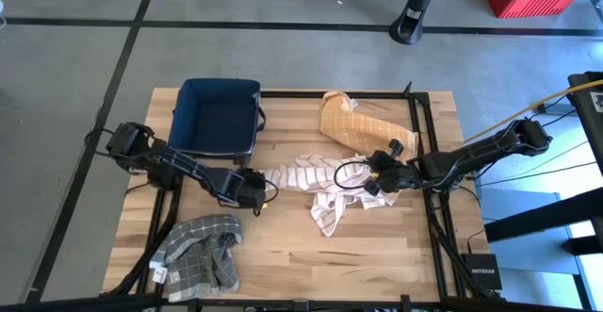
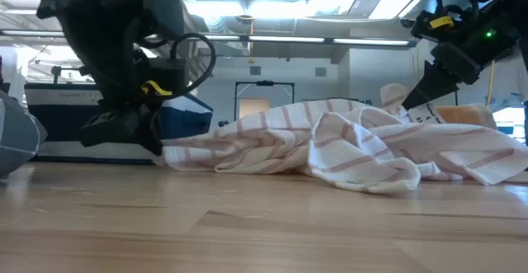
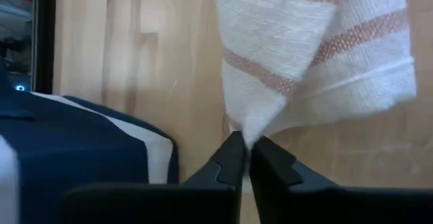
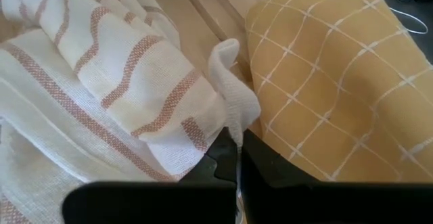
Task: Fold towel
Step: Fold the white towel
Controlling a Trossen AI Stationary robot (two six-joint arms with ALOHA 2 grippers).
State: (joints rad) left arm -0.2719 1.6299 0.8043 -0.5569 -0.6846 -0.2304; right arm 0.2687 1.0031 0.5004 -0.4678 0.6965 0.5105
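I have the striped towel crumpled at centre frame. Left gripper is clamped on its left corner, right gripper pinched on its right edge — grasp step done. Next, I judge: lift and spread it flat — evenly.

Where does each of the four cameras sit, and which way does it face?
High: overhead, straight down on the table; both arms show.
Low: table height, level across striped towel; both arms drop in.
Left wrist: left gripper shut on a towel corner.
Right wrist: right gripper shut on another corner, beside yellow cloth.
Shared: all four see the striped towel.
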